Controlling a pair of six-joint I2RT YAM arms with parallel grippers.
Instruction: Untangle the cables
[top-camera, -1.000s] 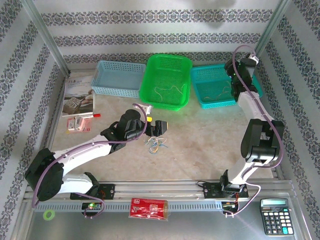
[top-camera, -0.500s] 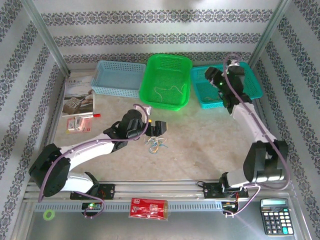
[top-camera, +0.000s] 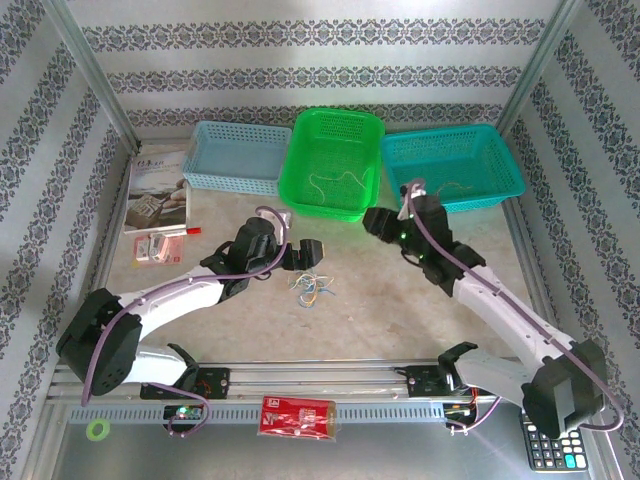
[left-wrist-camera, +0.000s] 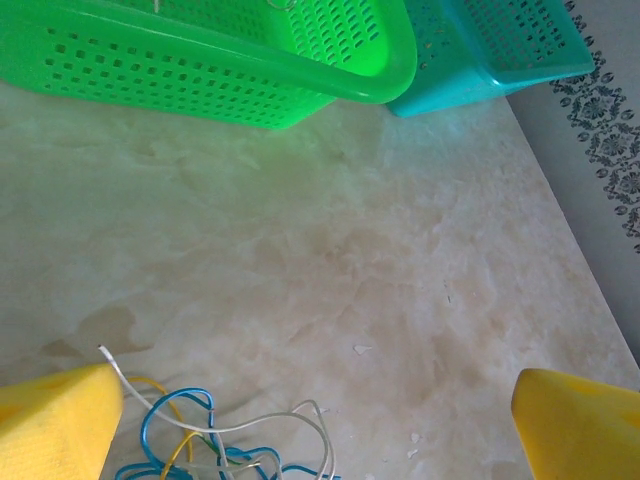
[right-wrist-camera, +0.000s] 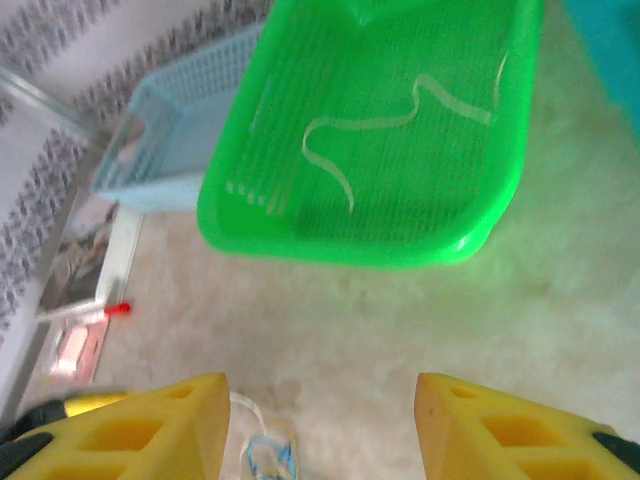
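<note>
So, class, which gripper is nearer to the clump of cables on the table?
Left. The left gripper is right at the cables, jaws open. The right gripper is farther off, toward the green basket.

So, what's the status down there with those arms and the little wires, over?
Left gripper: jaws wide open, empty, right by the cables. Right gripper: jaws open, empty, farther off. Cables in one tangled clump on the table. Nothing blocking.

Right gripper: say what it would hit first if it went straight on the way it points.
Likely the bare table just short of the green basket; the cables lie nearer, low between the fingers of the right gripper. Depth is unclear: the basket's wall may come first.
</note>
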